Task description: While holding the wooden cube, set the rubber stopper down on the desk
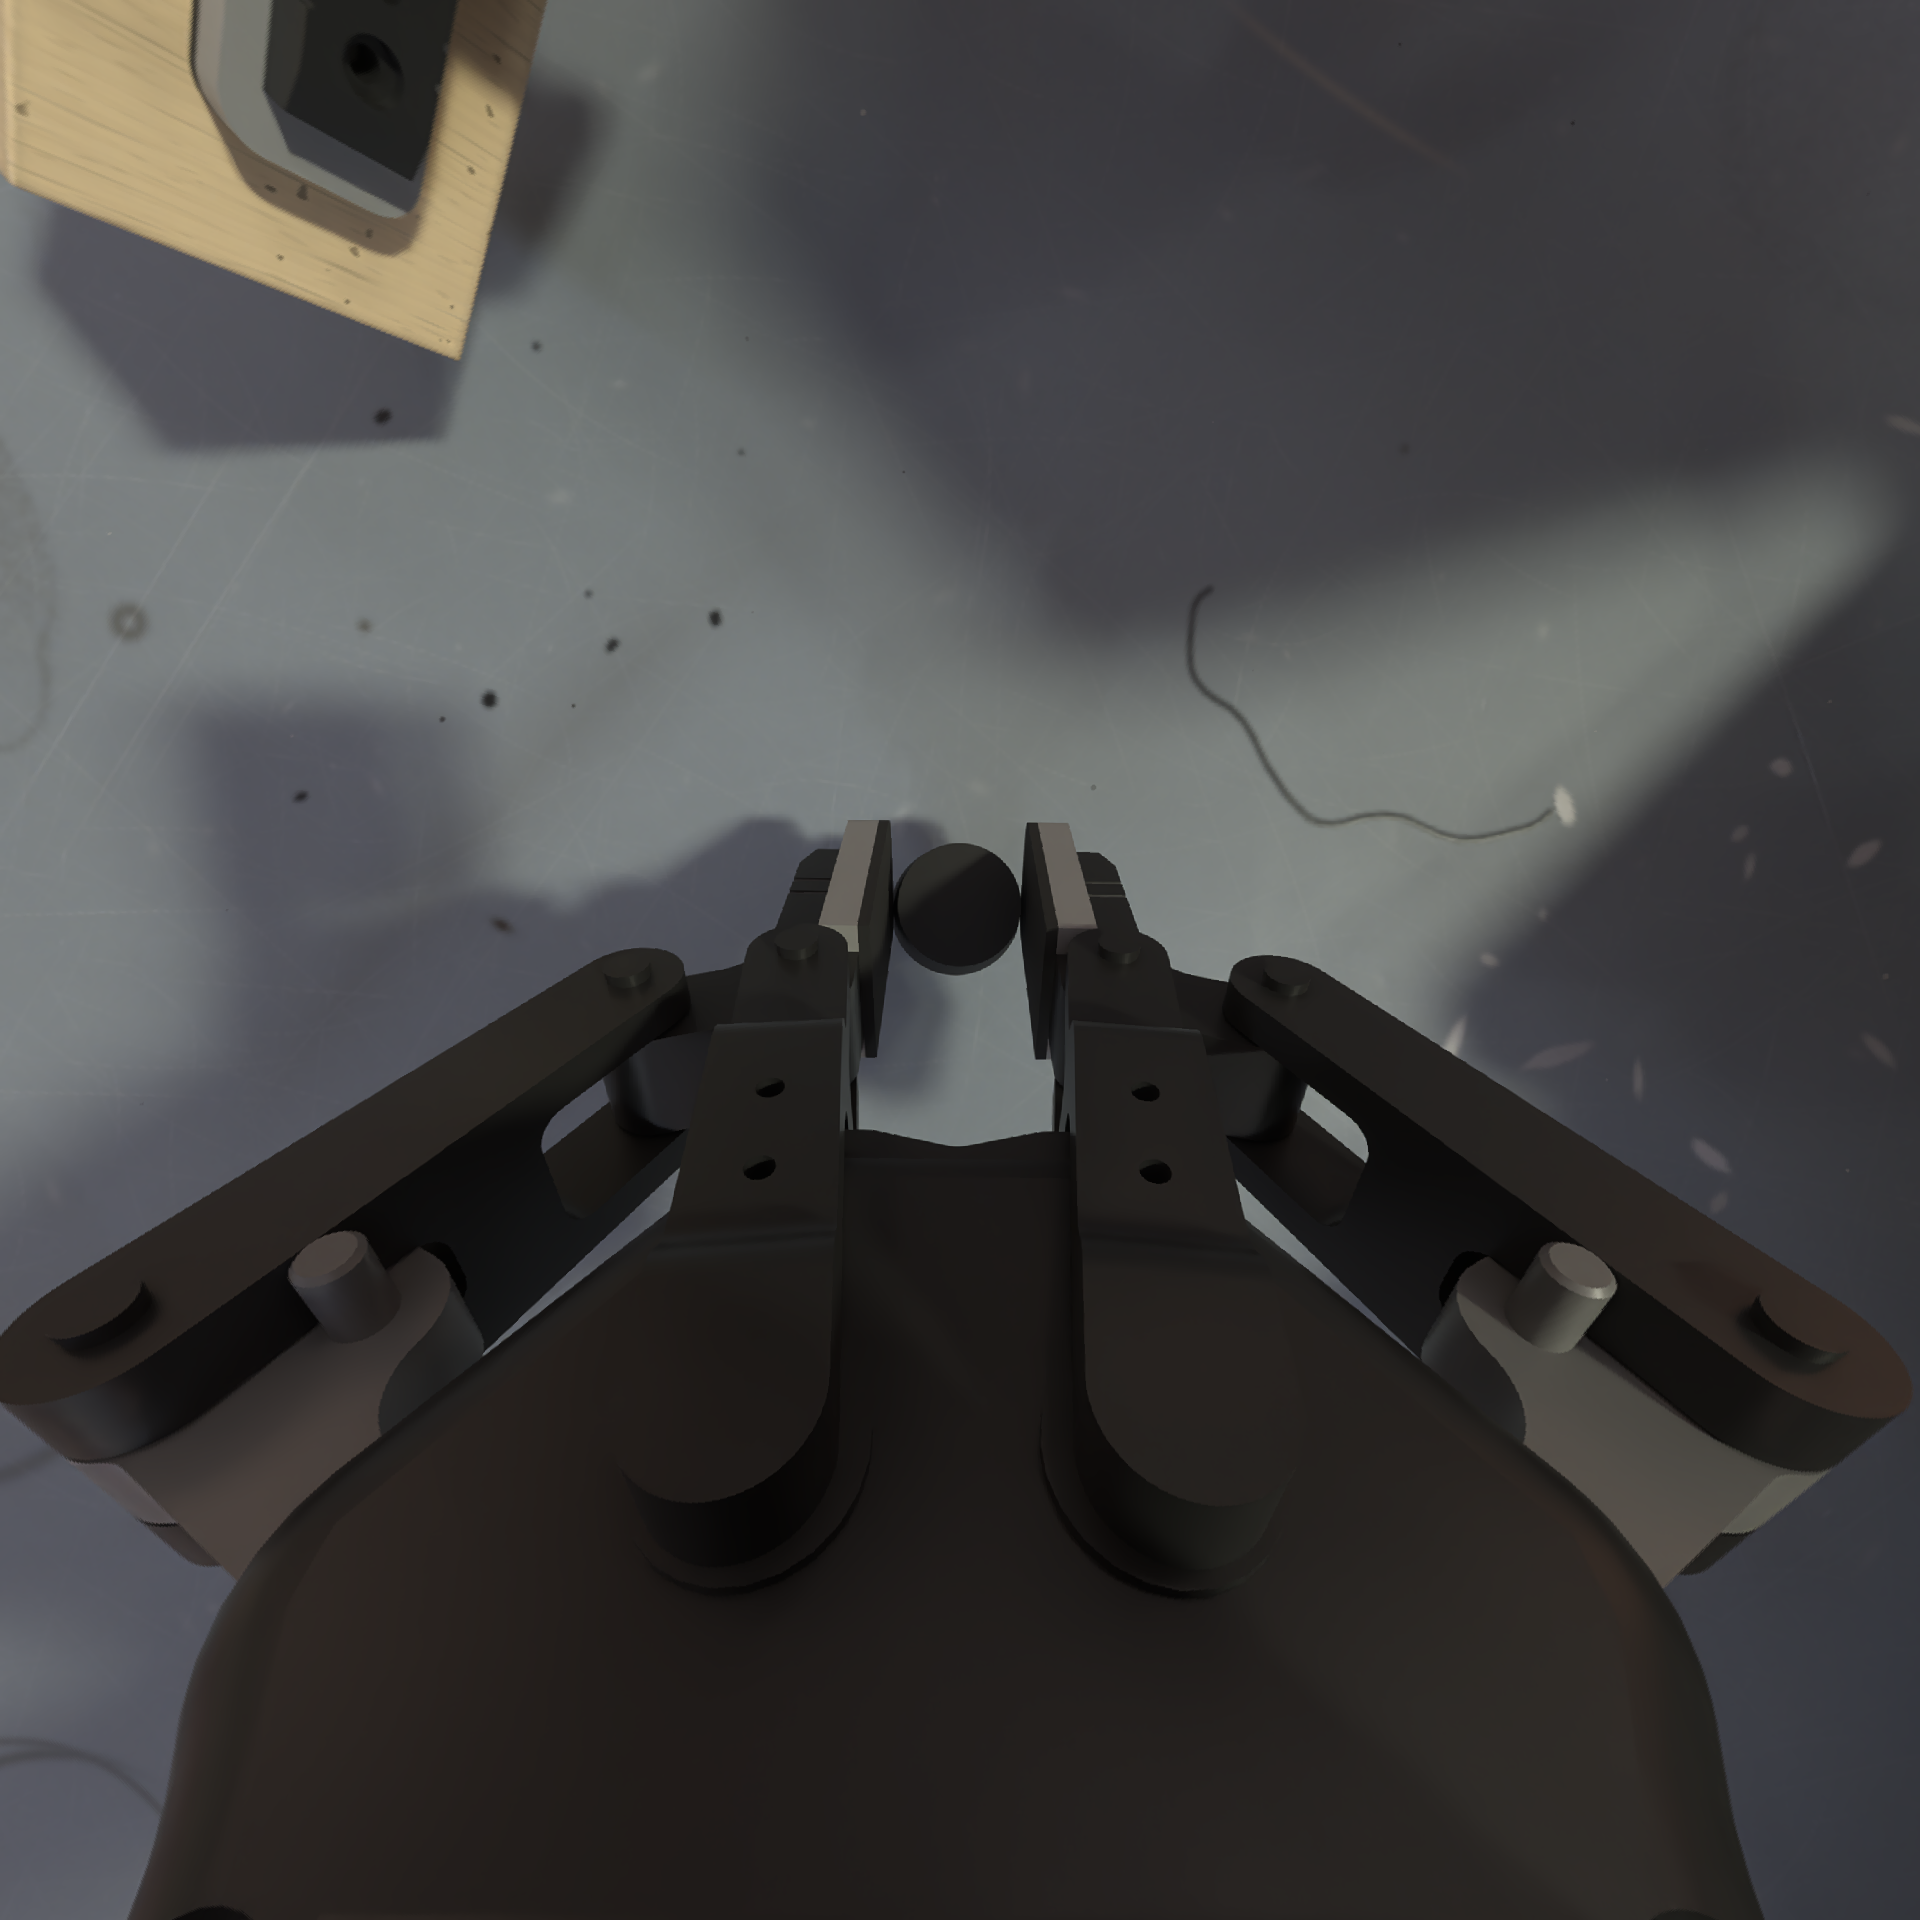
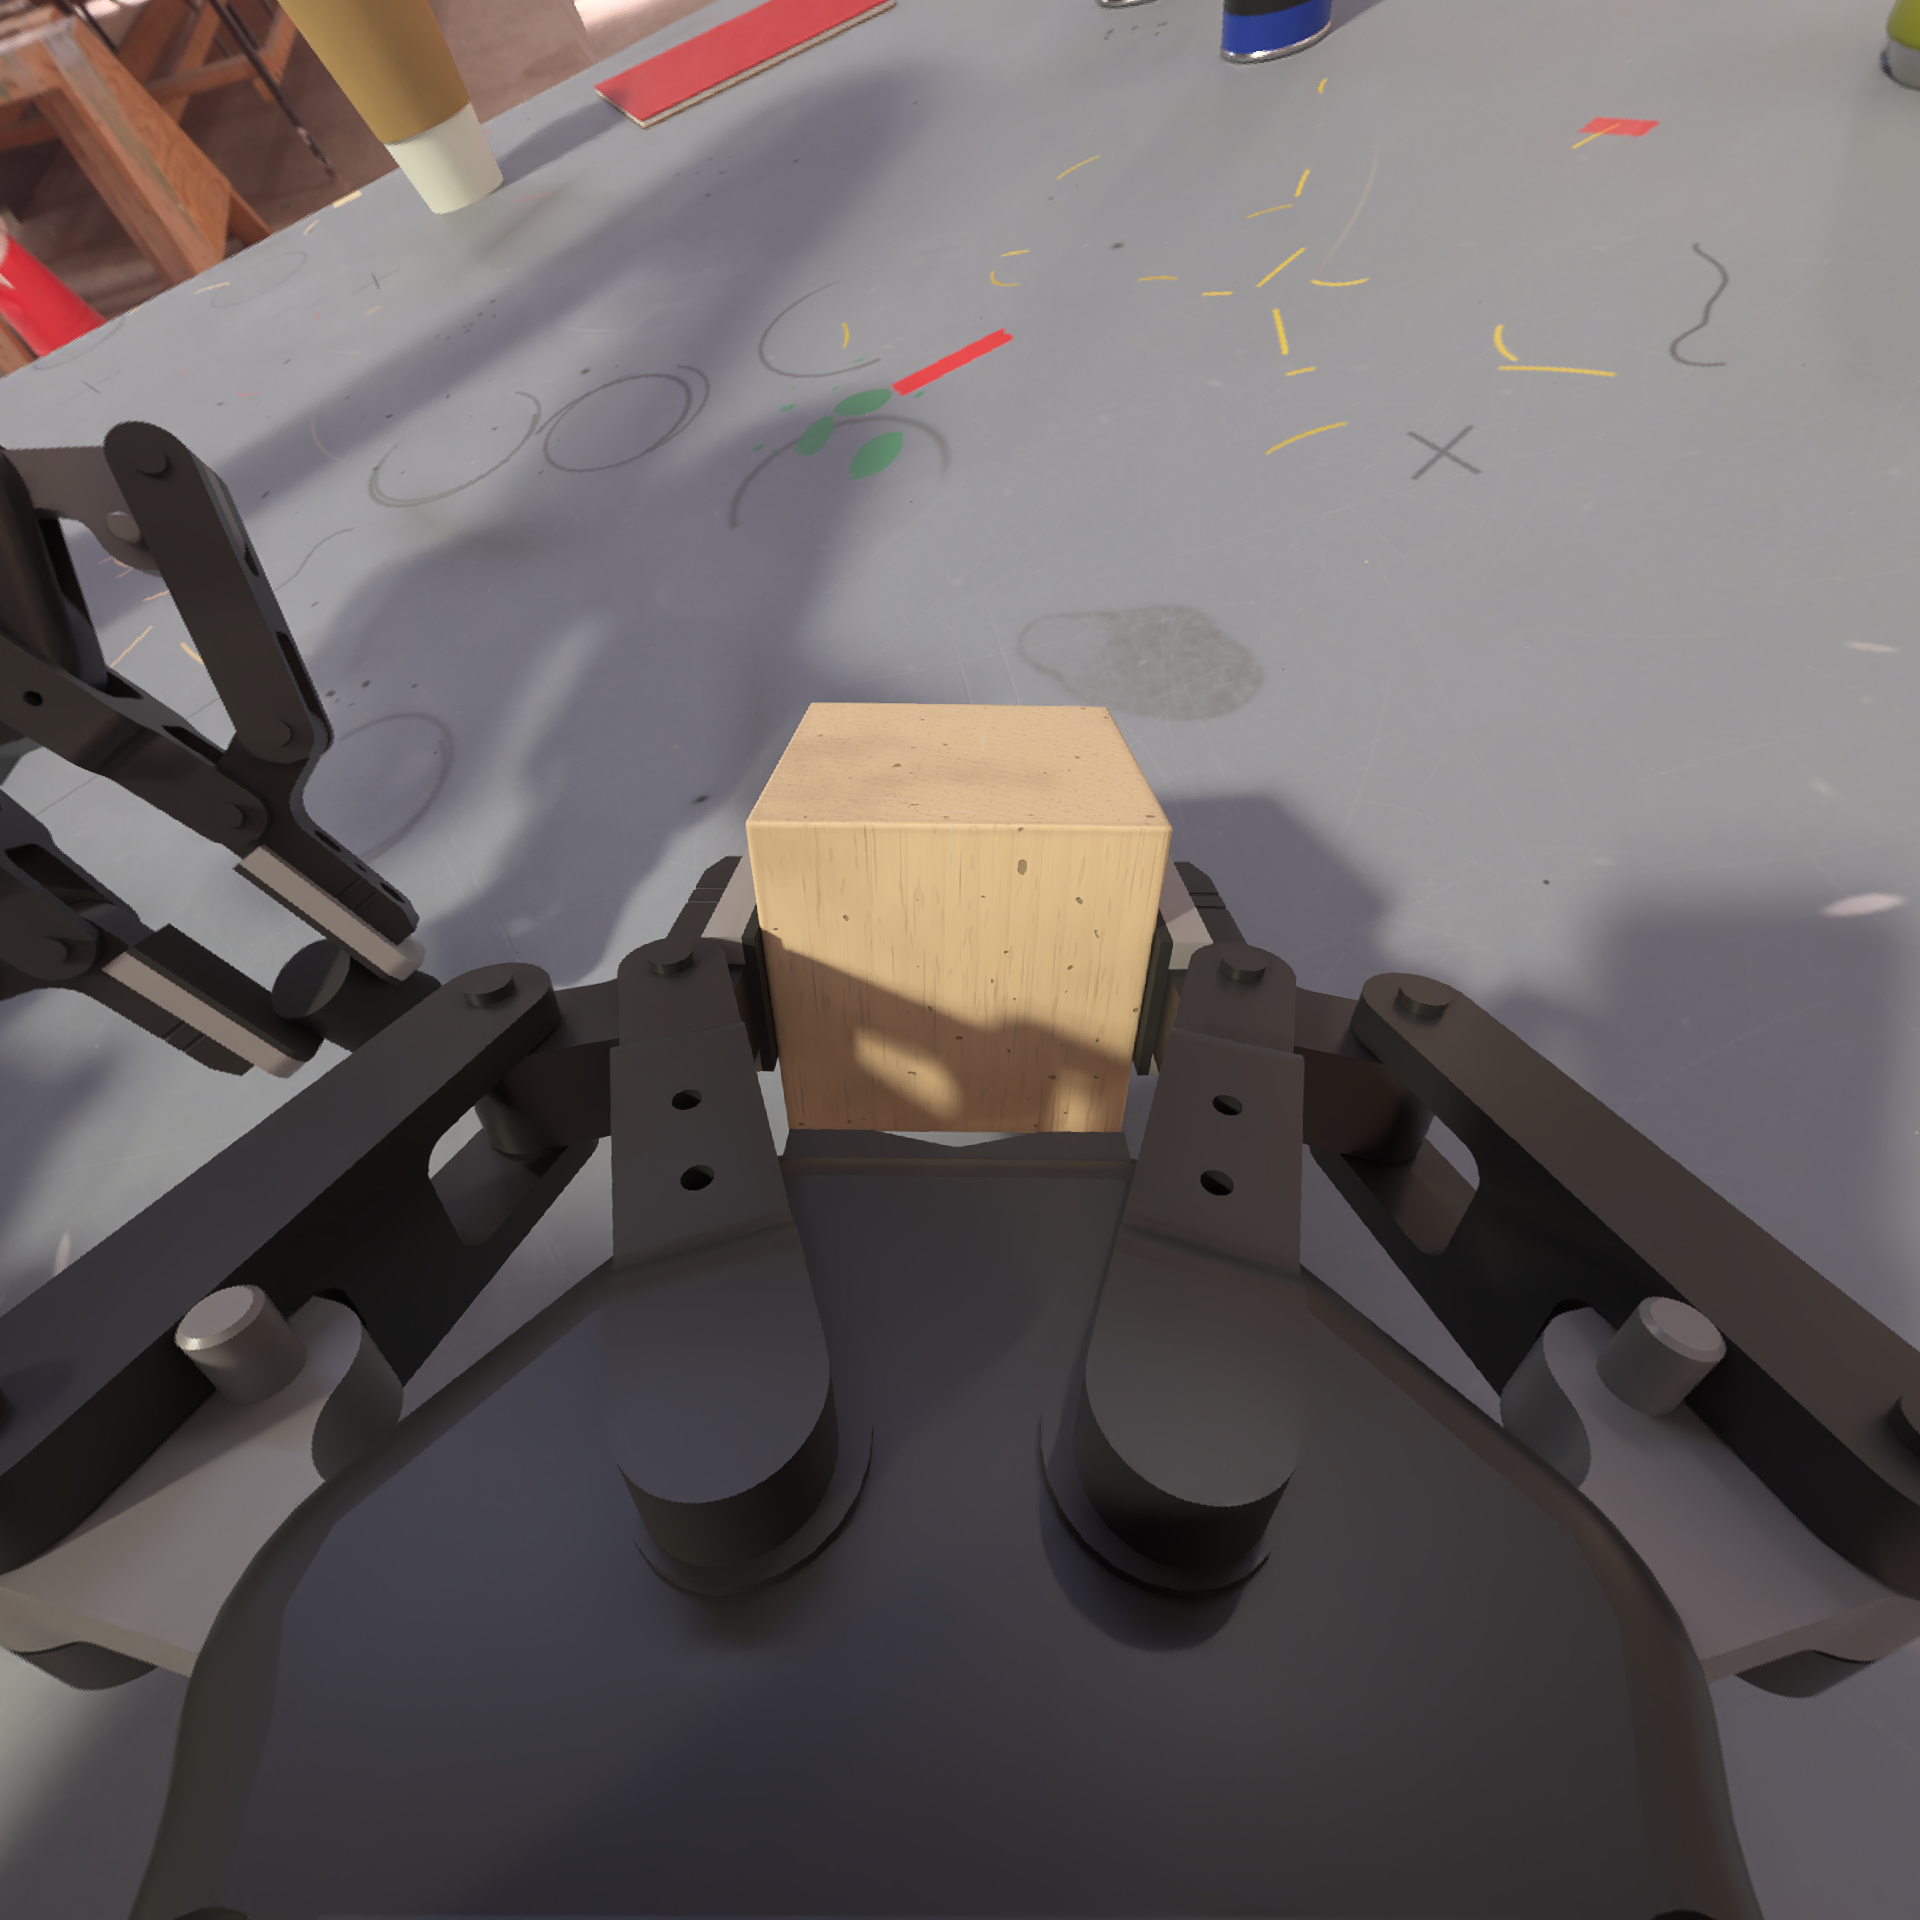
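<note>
My left gripper [image 1: 957,883] points down at the grey desk [image 1: 1351,416] and is shut on a small black round rubber stopper [image 1: 957,909], with both pads against its sides. It hangs close above the desk; I cannot tell whether the stopper touches it. My right gripper [image 2: 961,894] is shut on a light wooden cube [image 2: 956,935] and holds it above the desk. In the right wrist view the left gripper [image 2: 301,987] and the stopper [image 2: 312,982] show at the left, close to the cube. In the left wrist view the cube [image 1: 135,208] shows at the top left, with a right finger [image 1: 312,114] on it.
At the desk's far side stand a yellow and white cone-shaped thing [image 2: 416,104], a flat red board [image 2: 738,57], a blue can [image 2: 1273,26] and a yellow-green thing [image 2: 1907,52]. Wooden furniture [image 2: 104,156] stands beyond the desk's left edge. The desk bears drawn marks and scraps.
</note>
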`<state>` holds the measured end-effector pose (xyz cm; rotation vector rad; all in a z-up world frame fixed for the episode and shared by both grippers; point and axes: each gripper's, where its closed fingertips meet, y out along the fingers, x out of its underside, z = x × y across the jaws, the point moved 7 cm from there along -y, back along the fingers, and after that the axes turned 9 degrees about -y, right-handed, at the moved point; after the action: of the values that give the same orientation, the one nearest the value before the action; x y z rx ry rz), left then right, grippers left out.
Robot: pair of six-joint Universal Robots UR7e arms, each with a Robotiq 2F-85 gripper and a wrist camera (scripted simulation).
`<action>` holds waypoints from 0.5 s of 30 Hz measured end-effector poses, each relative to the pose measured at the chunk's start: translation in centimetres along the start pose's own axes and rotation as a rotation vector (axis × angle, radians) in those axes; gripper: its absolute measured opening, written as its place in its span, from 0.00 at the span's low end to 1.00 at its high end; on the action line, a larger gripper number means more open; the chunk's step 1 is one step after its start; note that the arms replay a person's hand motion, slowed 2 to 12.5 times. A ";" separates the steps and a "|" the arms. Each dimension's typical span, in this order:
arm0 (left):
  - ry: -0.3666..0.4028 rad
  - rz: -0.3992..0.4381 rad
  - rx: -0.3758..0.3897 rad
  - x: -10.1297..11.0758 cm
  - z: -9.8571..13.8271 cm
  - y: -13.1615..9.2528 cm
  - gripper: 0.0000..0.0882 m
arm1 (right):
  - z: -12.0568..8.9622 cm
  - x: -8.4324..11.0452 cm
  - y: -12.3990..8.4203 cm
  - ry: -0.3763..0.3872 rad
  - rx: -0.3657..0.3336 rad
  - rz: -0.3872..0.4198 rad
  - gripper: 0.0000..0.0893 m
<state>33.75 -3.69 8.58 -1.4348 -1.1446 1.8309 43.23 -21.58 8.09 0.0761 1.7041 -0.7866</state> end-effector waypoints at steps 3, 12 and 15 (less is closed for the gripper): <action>0.013 -0.004 0.002 -0.1 0.1 0.4 0.26 | 0.1 0.0 -0.1 0.002 0.002 0.001 0.57; 0.045 0.004 0.006 -0.5 0.5 1.0 0.26 | 0.2 0.0 -0.1 0.005 0.003 0.003 0.57; 0.053 0.009 0.007 -0.7 0.6 1.1 0.26 | 0.2 0.0 -0.1 0.004 0.003 0.001 0.57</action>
<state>33.47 -5.03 8.00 -1.4775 -1.1060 1.7903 43.31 -21.79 8.09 0.0810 1.7070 -0.7885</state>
